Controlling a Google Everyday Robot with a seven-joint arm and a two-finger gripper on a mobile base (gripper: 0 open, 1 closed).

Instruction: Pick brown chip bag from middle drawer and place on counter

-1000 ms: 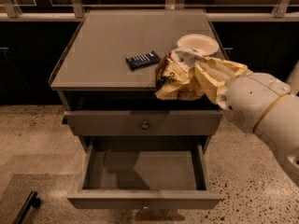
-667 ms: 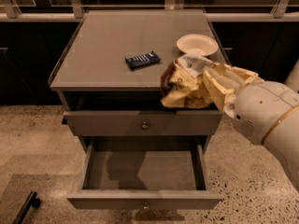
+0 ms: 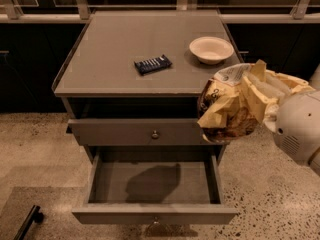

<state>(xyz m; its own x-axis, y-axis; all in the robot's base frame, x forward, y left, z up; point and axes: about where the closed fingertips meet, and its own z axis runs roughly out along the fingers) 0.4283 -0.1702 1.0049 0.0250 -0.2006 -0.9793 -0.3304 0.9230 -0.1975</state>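
Observation:
The brown chip bag (image 3: 226, 110), crumpled brown and cream foil, hangs in the air off the front right corner of the counter (image 3: 115, 54). It sits higher than the counter top. My gripper (image 3: 264, 90), with pale yellow fingers, is shut on the bag's right side, and my white arm (image 3: 299, 129) comes in from the right. Below, the middle drawer (image 3: 155, 215) is pulled fully out; its grey floor holds nothing but a shadow.
A white bowl (image 3: 211, 49) stands at the counter's back right. A small flat dark-blue snack packet (image 3: 152, 64) lies near the counter's middle. The closed drawer with a round knob (image 3: 155, 133) sits above the open one. A dark object (image 3: 27, 223) lies on the speckled floor at lower left.
My gripper has carried the brown chip bag right and downward in view, from over the counter's front right edge to beside its corner.

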